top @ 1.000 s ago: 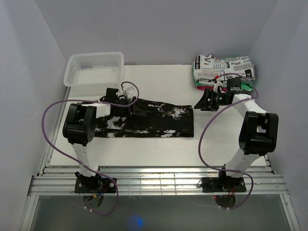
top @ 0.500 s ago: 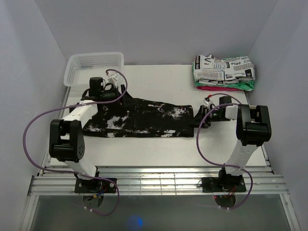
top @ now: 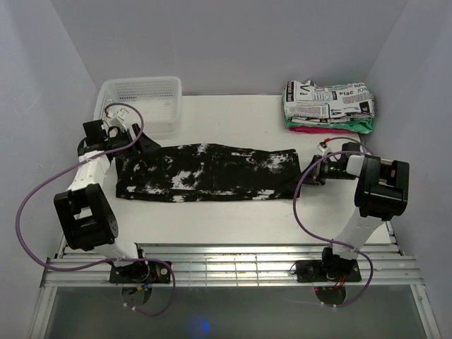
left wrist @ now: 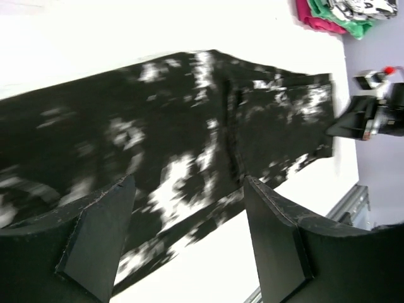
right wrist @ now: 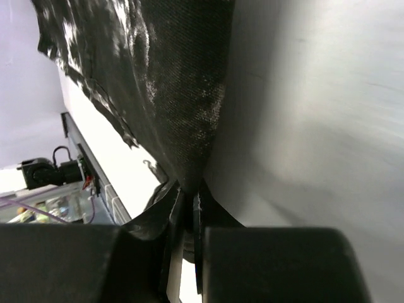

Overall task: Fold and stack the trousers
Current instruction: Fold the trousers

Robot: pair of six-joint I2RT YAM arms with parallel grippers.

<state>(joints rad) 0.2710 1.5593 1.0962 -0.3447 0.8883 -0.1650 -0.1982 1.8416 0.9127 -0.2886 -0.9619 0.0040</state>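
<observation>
The trousers (top: 212, 173), black with white splotches, lie flat and lengthwise across the middle of the table. My right gripper (top: 311, 174) sits low at their right end and is shut on the fabric edge. In the right wrist view the black cloth (right wrist: 170, 82) runs down into the closed jaws (right wrist: 189, 199). My left gripper (top: 139, 145) hovers at the left end of the trousers. Its fingers (left wrist: 95, 243) stand wide apart with nothing between them, above the trousers (left wrist: 189, 126) and bare table.
A white mesh basket (top: 138, 102) stands at the back left, just behind my left arm. A stack of folded garments (top: 328, 106), newspaper print over red and green, sits at the back right. The slatted table edge (top: 226, 265) runs along the front.
My left arm swung out from over the trousers to their left end, staying open. My right gripper dropped to the right end and closed on the fabric. The trousers now lie longer.
</observation>
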